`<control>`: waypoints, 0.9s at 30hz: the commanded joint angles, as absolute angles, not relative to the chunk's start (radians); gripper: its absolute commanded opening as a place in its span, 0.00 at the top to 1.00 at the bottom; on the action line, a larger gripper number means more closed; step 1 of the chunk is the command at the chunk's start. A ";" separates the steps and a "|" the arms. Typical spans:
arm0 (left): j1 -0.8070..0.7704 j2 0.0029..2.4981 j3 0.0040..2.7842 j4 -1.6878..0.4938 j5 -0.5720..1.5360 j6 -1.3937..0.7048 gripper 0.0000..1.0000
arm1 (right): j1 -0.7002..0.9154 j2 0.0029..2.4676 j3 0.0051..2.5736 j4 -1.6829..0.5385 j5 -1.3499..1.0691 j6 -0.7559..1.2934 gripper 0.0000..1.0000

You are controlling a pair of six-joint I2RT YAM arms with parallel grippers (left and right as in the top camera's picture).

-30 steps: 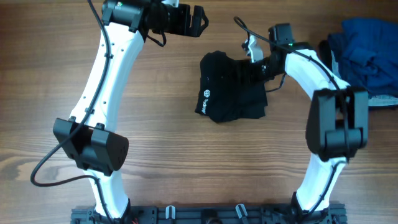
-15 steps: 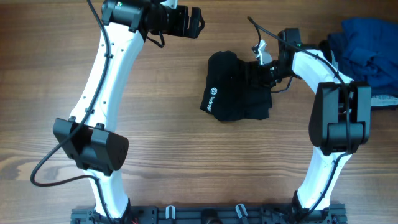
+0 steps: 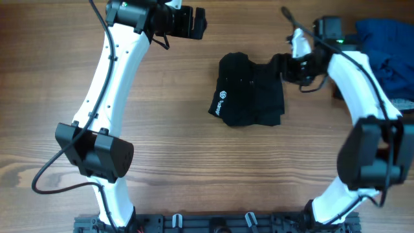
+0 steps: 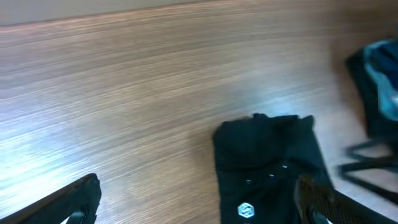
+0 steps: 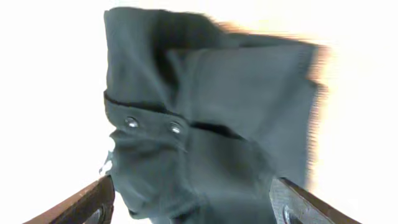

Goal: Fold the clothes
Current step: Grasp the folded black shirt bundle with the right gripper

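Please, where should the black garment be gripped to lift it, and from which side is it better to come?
Grip the black garment at its right edge, coming from the right with the right gripper, which is open beside it. The folded layers seem to lie flat and stacked there, so one pinch probably catches all; the logo end looks rounded and bulkier.

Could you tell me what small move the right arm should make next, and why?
Probably lower the right gripper to the right edge of the soft black fabric garment and close on it. It lies as a compact folded bundle with its white logo showing, the jaws stand open at its right edge holding nothing, and the left gripper hangs open, apart.
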State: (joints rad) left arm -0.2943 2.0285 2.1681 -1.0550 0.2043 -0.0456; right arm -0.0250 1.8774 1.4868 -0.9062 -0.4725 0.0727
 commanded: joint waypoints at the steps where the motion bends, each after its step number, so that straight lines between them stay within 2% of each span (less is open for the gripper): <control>1: -0.288 2.031 2.165 -1.055 0.143 -0.030 0.00 | -0.044 1.884 1.464 -0.917 -0.334 0.131 0.18; 15: -0.288 2.031 2.165 -1.065 0.143 -0.030 0.00 | -0.044 1.927 1.216 -0.691 -0.406 0.142 0.18; 22: -0.288 2.031 2.165 -1.072 0.144 -0.030 0.00 | -0.035 1.927 1.089 -0.506 -0.582 0.134 0.19; 27: -0.288 2.031 2.165 -1.075 0.144 -0.030 0.00 | -0.012 1.928 1.034 -0.419 -0.624 0.177 0.20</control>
